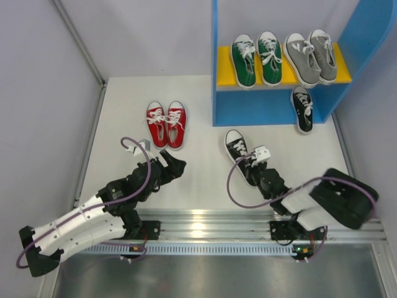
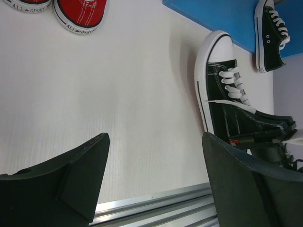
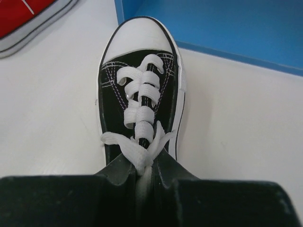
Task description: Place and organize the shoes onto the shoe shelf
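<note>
The right gripper (image 1: 253, 164) (image 3: 142, 176) is closed on the near black shoe (image 1: 237, 151) (image 2: 221, 90) (image 3: 139, 94). Its fingers (image 3: 118, 172) are drawn together over the shoe's opening, just behind the lace bow, with a white lace end running down between them. That shoe stands upright on the white surface (image 1: 205, 124), right of centre. Its white toe cap points at the shoe shelf (image 1: 214, 49) (image 2: 213, 12) (image 3: 227, 23) and sits just short of the blue base edge, while its heel faces the right arm. The left gripper (image 1: 177, 166) (image 2: 154, 142) is wide open and holds nothing, hanging well above bare surface left of that shoe. The red pair (image 1: 166, 124) (image 2: 80, 14) lies side by side just beyond it, heels toward the arms. On the shelf's yellow upper board (image 1: 224, 65), 2 pairs fill the width: the green pair (image 1: 257, 59) on the left and the grey pair (image 1: 310, 57) on the right, each pair's 2 shoes lying close together. Below them, the second black shoe (image 1: 303, 108) (image 2: 270, 33) rests alone at the right side of the blue lower level. One end of it reaches out past the blue onto the white surface, well apart from its mate in the right gripper.
</note>
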Robot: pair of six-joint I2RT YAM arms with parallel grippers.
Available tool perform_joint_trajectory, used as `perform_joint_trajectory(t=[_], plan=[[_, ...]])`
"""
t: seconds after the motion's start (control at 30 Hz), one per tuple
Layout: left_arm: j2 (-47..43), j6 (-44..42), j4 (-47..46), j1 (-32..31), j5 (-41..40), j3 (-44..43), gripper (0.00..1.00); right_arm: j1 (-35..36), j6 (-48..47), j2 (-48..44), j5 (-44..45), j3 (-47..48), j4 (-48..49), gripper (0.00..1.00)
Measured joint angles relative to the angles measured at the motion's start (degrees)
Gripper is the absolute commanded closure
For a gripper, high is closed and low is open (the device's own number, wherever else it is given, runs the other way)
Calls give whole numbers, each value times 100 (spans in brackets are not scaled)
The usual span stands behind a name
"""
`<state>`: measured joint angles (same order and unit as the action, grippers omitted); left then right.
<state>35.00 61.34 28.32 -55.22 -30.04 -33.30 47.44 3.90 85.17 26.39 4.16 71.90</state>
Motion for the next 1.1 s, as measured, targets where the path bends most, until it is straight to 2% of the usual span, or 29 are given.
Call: perform_joint_trajectory(t=[0.13,0.27,0.4,0.57,0.73,0.9,1.1], plan=[[-7,-2,0,0,-2,0,16,26,-127,-2055,120,354,-2124,100],[-13,-2,0,0,-4,0,16,-96,-186,-3423,455,1222,-3965,100],[2,-2,0,0,-2,0,16,-992,-116,-3794,448,2015,-5195,100],[-39,-22,0,0,11,0,16,-2411,46,-3602,160,2149,-6019,100],[-378,-68,2,0,4,4,16,-3254,85,-3084,-415,2131,-6203,100],[-636,-109,2,0,-39,22,16,-3738,157,-2514,-1010,2111,-5619,100],[-636,-133,4,0,-44,57,16,-4118,295,-1082,-1447,2308,-4728,100]])
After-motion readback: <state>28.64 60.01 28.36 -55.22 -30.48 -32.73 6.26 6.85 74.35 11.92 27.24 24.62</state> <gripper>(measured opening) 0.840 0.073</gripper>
